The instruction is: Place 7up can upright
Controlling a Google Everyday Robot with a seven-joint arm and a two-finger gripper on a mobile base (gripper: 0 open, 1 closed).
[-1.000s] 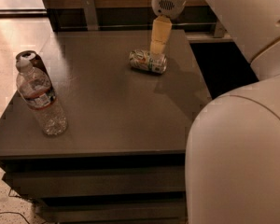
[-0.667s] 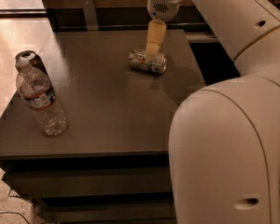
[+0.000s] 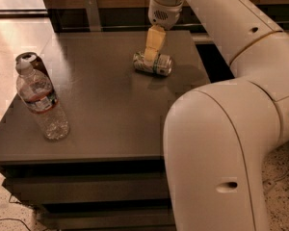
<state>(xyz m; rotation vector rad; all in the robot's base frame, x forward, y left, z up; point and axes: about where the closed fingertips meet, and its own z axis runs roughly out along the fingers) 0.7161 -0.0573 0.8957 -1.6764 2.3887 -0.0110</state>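
No words or numbers are legible. The water bottle (image 3: 41, 105) at 9 o'clock carries a red-and-white label, the 7up can (image 3: 162, 65) at 12 o'clock green markings; the gripper (image 3: 150, 57) is right over it.

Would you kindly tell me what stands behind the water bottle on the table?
A dark can with a silver top stands just behind the water bottle; the bottle covers its lower body. The end effector is at the lying 7up can.
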